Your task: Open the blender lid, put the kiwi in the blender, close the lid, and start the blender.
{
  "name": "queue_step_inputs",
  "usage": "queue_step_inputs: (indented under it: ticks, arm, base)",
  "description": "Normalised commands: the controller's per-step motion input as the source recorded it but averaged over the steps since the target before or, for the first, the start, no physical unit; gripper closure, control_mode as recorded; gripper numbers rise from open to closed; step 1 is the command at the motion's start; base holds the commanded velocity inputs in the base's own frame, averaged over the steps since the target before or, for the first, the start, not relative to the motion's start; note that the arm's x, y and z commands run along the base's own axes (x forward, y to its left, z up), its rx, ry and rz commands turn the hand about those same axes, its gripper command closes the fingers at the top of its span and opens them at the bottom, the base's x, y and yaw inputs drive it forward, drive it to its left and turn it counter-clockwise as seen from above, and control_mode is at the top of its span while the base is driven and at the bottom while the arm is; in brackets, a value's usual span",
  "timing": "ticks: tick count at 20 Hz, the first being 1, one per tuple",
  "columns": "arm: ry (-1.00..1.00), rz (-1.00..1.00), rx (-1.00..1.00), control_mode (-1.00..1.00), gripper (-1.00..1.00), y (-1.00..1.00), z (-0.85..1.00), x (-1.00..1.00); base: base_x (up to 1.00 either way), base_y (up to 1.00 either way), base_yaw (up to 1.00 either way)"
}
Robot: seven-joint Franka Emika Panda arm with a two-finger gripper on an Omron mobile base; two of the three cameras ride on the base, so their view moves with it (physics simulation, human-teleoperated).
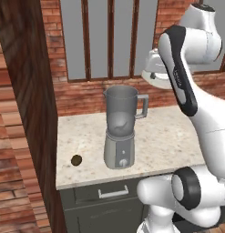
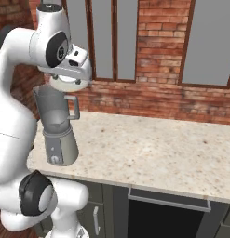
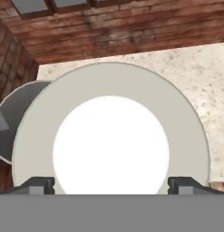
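So we had the lid (image 3: pixel 111 145) sitting right between the two fingertips (image 3: pixel 38 185), one tip at each side of its white middle. The jaws stood spread about as wide as the lid's white middle, and from what we saw they looked clamped on that middle part, since the lid hung in the air under the gripper (image 2: pixel 66 83) with nothing else under it. The lid was off the blender (image 1: pixel 122 132), up above the jar's open rim and off toward the handle side. In the hand view we could see a slice of the open jar peeking out from behind the lid's edge.

The kiwi (image 1: pixel 76 160) lay on the counter (image 1: pixel 164 141), near the blender's base on the side away from the handle, close to the front edge and next to the dark wooden panel (image 1: pixel 32 91). It was well apart from the gripper.

Behind the blender ran a brick wall (image 2: pixel 181 100) with tall window panes (image 2: pixel 212 42). Under the counter, below the blender, was a drawer (image 1: pixel 111 193) with a light handle. Nothing sat between the lid and the jar's mouth.
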Motion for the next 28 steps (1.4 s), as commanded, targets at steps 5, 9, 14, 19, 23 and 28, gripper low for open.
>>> queue_step_inputs:
  ticks: [5,9,14,19,23,28]
  arm:
    - [0.02,-0.13,0.1,-1.0,1.0,-1.0,-1.0,0.0]
    - [0.07,-0.11,0.03,-1.0,1.0,-1.0,-0.99,0.01]
    - [0.1,-0.13,-0.05,-1.0,1.0,-1.0,-1.0,0.28]
    - [0.2,-0.09,-0.12,-1.0,1.0,-0.89,-0.97,0.67]
    - [0.2,-0.02,-0.05,-1.0,1.0,-0.57,-0.91,0.67]
    - [0.09,0.0,0.0,-1.0,1.0,-0.2,-0.8,0.2]
  base:
    - [0.0,0.0,0.0]
    - [0.0,0.0,0.0]
    - [0.0,0.0,0.0]
    - [0.0,0.0,0.0]
    - [0.0,0.0,0.0]
    - [0.0,0.0,0.0]
